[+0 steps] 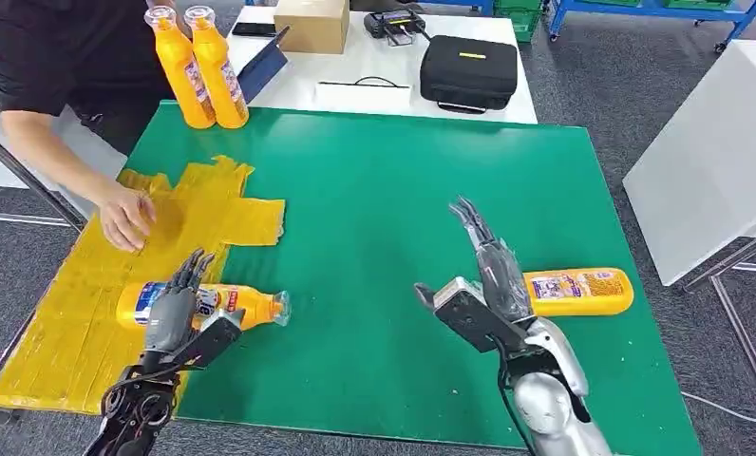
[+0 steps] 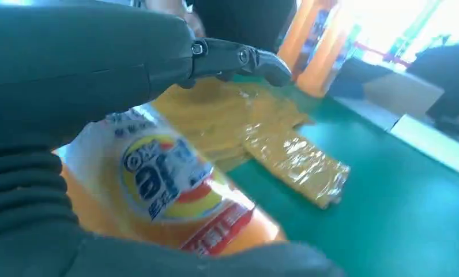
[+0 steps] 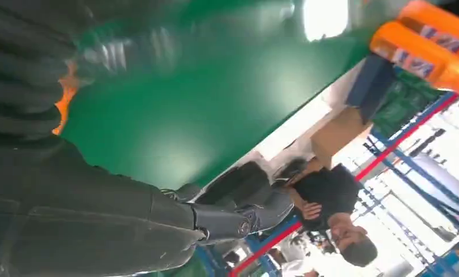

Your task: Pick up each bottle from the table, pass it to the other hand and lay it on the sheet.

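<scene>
The left hand (image 1: 173,309) sits lowest in the head view, its fingers (image 2: 239,59) open over a bottle (image 1: 246,305) that lies on its side at the near edge of the yellow sheet (image 1: 70,313), cap end reaching onto the green mat (image 1: 374,190); the left wrist view shows the label close under the palm, and the hand is not gripping it, but whether it rests on it I cannot tell. The right hand (image 1: 483,275) is released, fingers stretched forward and holding nothing, just beside a second bottle (image 1: 578,292) lying flat on the mat at the desk's right side. Two more bottles (image 1: 203,66) stand upright together at the far left corner of the mat, and a person's hand (image 1: 125,217) hovers over the sheet. These bottles look like filled plastic: fairly stiff, smooth and glossy, with some weight, and likely to roll when lying down. A wrap around the labelled middle of the body seems the safest hold, leaving an end free for the other hand to take; the tapering neck would probably slip. A black case (image 1: 469,71) and a cardboard box (image 1: 311,24) sit on the white desk beyond.
</scene>
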